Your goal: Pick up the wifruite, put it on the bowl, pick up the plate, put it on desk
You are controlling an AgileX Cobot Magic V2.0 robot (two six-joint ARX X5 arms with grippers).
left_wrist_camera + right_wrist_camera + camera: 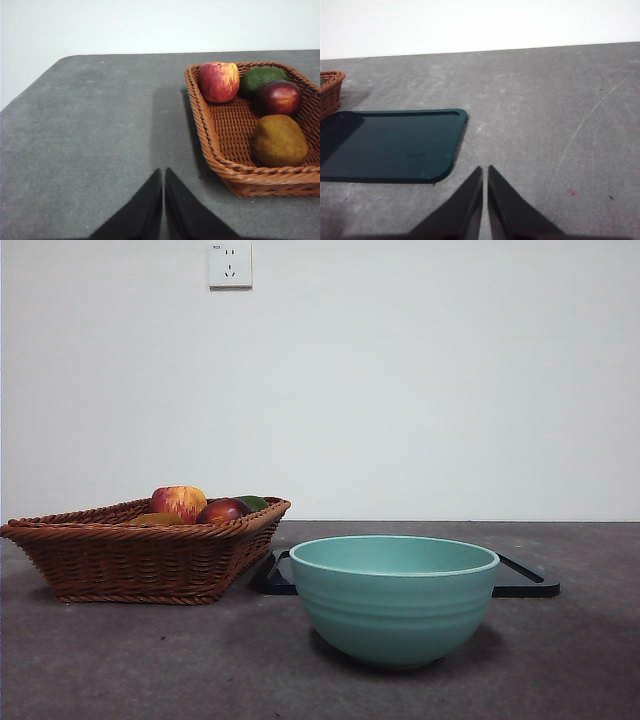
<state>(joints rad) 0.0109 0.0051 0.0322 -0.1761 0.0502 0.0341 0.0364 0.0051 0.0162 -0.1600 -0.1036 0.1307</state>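
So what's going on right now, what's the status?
Left gripper and right gripper shut, empty. Wifruite in basket beside apple. Bowl empty, nothing blocking.

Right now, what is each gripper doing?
Left gripper: shut, holding nothing, near the basket.
Right gripper: shut, holding nothing, beside the tray.

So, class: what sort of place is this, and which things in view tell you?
Probably an indoor test bench rather than a kitchen: a bare desk against a plain white wall with one power socket, holding only a fruit basket, a bowl and a dark tray.
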